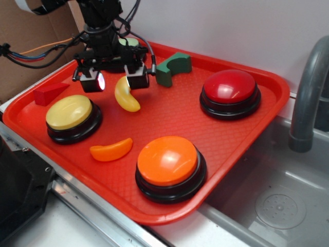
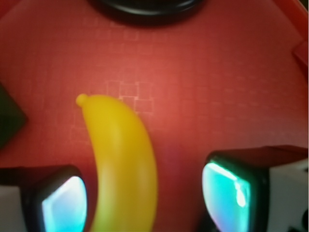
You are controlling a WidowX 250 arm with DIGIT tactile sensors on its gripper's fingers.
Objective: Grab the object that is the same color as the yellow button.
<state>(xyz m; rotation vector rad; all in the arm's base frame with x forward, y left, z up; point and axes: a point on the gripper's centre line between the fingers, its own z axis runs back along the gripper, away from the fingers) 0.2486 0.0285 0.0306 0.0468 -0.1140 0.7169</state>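
The object, a small glossy yellow banana [image 1: 126, 95], lies on the red tray [image 1: 169, 116] just right of the yellow button [image 1: 69, 112], a pale-yellow dome on a black base. My gripper [image 1: 115, 81] hangs open over the banana's far end, one finger on each side. In the wrist view the banana [image 2: 123, 164] runs up between the lit pads. It sits close to the left pad [image 2: 63, 205], and a strip of tray shows between it and the right pad [image 2: 227, 193]. The gripper [image 2: 145, 200] holds nothing.
An orange crescent slice [image 1: 111, 150] lies in front of the banana. An orange button [image 1: 167, 160], a red button [image 1: 230, 87], a green block [image 1: 174, 68] and a red wedge [image 1: 50, 93] share the tray. A sink and grey faucet [image 1: 308, 92] stand to the right.
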